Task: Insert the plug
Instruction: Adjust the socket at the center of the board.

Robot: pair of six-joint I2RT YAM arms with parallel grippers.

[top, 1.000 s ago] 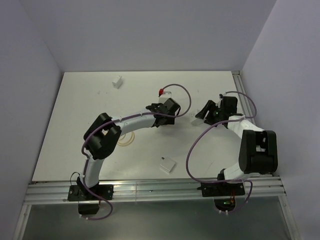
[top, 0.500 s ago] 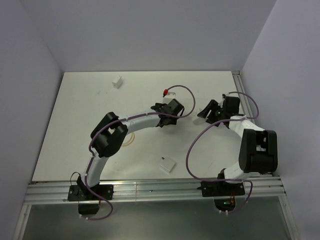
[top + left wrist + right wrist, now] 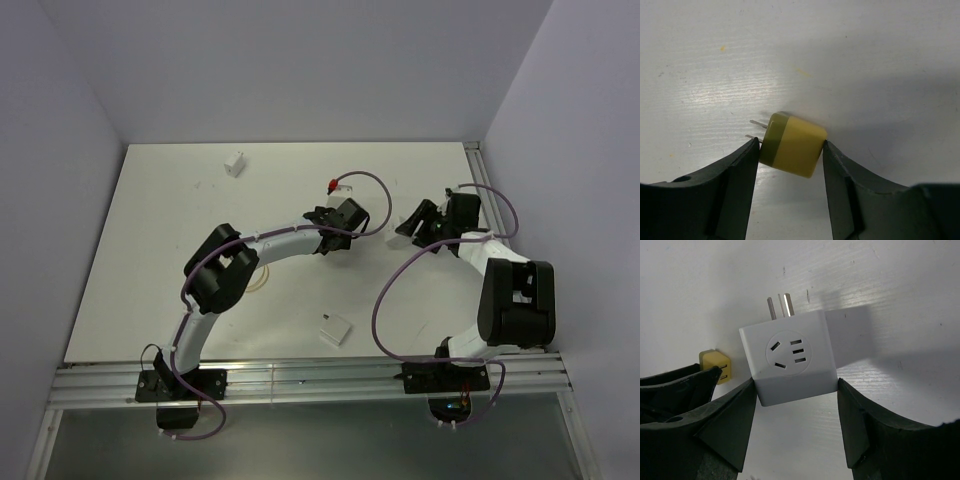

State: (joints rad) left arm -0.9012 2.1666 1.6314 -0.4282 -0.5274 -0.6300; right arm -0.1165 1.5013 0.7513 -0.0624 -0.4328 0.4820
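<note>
In the left wrist view a small yellow plug (image 3: 792, 145) with two metal prongs (image 3: 757, 124) lies tilted on the white table. My left gripper (image 3: 789, 144) is closing on it, one finger at each side. The right gripper (image 3: 795, 385) is shut on a white cube socket adapter (image 3: 790, 357), whose slotted face looks at the camera and whose own prongs (image 3: 780, 305) point away. The yellow plug (image 3: 715, 366) also shows at the left of the right wrist view. From above, the left gripper (image 3: 340, 225) hides the plug, and the right gripper (image 3: 408, 225) with the adapter (image 3: 397, 235) is close to its right.
A small white block (image 3: 235, 163) sits at the far left of the table. A flat white piece (image 3: 334, 329) lies near the front edge. A red-tipped part (image 3: 330, 184) sits just beyond the left gripper. Purple cables loop over both arms, and a metal rail (image 3: 300, 380) runs along the near edge.
The left arm has shifted a little to the right and settled over the plug. The right arm and its adapter have stayed in place.
</note>
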